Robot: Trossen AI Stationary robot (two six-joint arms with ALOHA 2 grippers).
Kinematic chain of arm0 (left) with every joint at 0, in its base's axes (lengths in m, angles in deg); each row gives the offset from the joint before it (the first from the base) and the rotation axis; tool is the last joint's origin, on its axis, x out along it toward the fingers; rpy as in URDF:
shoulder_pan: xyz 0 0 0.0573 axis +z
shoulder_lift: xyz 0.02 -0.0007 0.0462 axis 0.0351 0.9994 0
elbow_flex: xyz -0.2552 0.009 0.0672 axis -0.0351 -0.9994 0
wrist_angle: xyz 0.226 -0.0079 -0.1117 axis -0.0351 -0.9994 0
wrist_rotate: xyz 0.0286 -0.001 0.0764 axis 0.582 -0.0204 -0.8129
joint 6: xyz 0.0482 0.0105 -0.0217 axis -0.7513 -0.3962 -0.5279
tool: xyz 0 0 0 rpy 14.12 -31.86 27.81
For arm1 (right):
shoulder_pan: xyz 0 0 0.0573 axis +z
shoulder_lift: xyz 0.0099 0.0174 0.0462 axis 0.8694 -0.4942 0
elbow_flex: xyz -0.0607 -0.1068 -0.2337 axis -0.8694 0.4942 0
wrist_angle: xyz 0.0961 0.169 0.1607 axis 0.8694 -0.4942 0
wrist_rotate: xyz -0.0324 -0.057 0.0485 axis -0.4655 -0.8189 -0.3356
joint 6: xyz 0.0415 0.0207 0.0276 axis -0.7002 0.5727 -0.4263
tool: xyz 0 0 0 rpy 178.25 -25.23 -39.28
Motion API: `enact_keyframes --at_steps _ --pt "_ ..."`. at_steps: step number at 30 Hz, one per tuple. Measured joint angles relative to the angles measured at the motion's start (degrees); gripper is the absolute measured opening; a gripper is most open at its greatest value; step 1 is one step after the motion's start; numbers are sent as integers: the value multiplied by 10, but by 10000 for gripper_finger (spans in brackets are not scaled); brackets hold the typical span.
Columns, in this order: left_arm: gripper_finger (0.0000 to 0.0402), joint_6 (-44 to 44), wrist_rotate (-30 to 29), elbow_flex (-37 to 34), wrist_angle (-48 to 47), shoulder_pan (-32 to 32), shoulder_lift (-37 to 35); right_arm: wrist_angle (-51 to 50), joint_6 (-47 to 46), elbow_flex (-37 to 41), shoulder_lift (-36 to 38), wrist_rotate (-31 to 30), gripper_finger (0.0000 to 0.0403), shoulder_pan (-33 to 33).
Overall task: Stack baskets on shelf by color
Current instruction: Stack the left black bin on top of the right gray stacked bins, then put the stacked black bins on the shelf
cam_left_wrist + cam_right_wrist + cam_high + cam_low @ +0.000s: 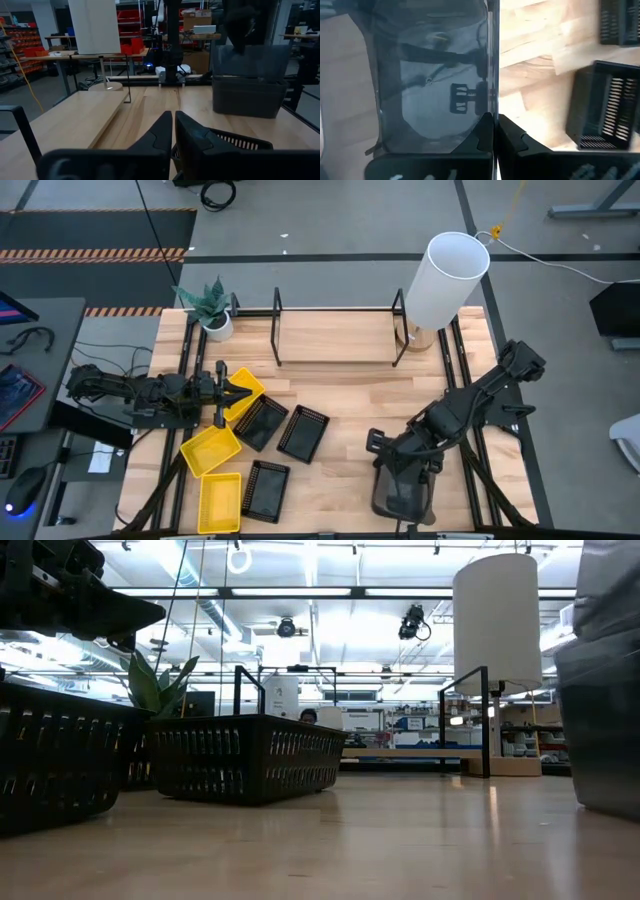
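Right gripper (403,470) pinches the lid of a grey bin (405,492) at the table's front. Left gripper (240,391), fingers pressed together, rests by a yellow basket (243,392). Next: let go of the lid.

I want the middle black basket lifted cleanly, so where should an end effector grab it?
Grip the black mesh basket by one long side wall, coming straight down from above. It lies open side up, tilted on the table, with clear wood along both long walls.
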Motion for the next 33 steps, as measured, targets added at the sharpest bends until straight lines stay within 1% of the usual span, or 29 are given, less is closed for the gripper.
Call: enact_keyframes --at_steps 5,10,18,21,25,27,29,31,33 --pt "36 0 0 0 0 0 0 4 25 0 -39 10 4 0" --pt "32 0 0 0 0 0 0 15 39 0 -75 10 11 0" --pt "26 0 0 0 0 0 0 21 -18 0 -124 -16 63 -2" --pt "30 0 0 0 0 0 0 22 -26 0 -124 -18 80 -2" --pt "35 0 0 0 0 0 0 19 -34 0 -97 -45 100 -2" --pt "36 0 0 0 0 0 0 19 -61 0 -79 -57 108 -5" --pt "34 0 0 0 0 0 0 13 -113 0 -62 -61 113 -12" --pt "31 0 0 0 0 0 0 15 -208 0 -42 -50 114 -21" --pt "28 0 0 0 0 0 0 19 -335 0 -27 -28 114 -30"
